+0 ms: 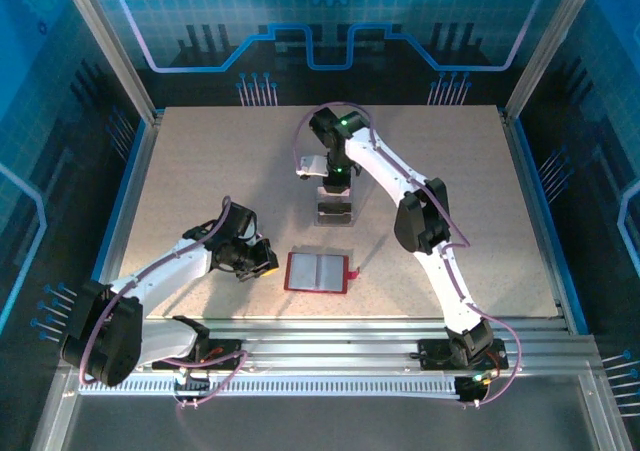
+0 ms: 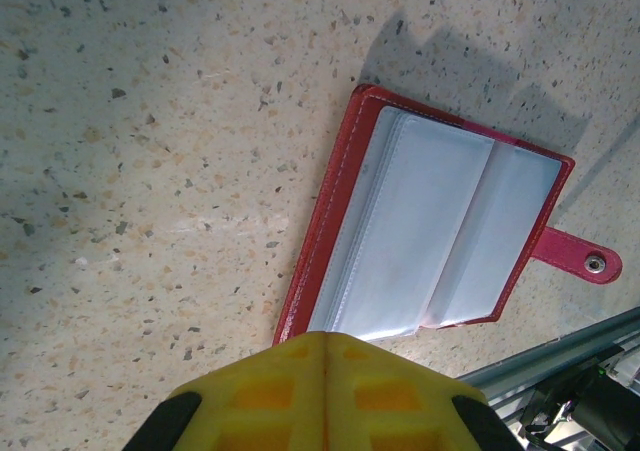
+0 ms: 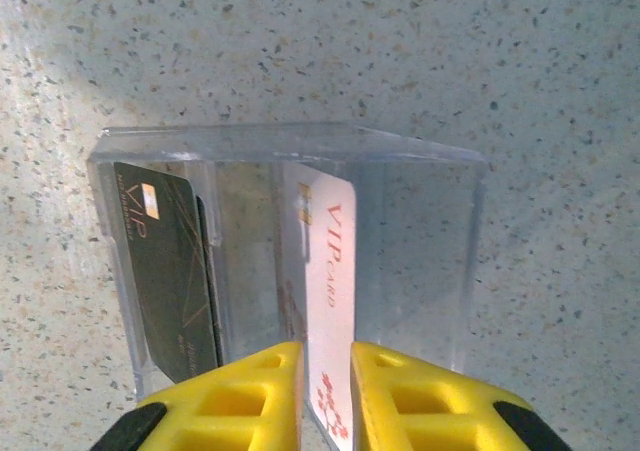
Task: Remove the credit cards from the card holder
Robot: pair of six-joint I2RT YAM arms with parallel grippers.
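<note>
Looking down the right wrist feed, I have the right gripper (image 3: 326,366) poised over the clear plastic box (image 3: 425,221). Its yellow jaws stand a little apart, with the white plastic credit card (image 3: 330,251), lettered VIP in red, between them. The gap looks wider than the card is thick, so I judge the card slack rather than pinched. A black credit card (image 3: 165,261) with gold lettering stands against the box's left wall. A dark edge just behind it may be another card; I can't tell.

The left gripper (image 2: 325,356) is closed on nothing and hovers just beside the near edge of the dark-red folding card holder (image 2: 322,216). The holder lies open flat on the speckled table (image 1: 200,171), apart from the box. Its pale sleeves show no card that I can make out.

My worries from here:
- If a pad clings to the white card as I lift, it could drag the card up out of the box or tip it over.
- A skewed rise could catch the rim and shove the light box.
- A card may also hide under a sleeve leaf, so I'd check before calling the holder empty.
</note>
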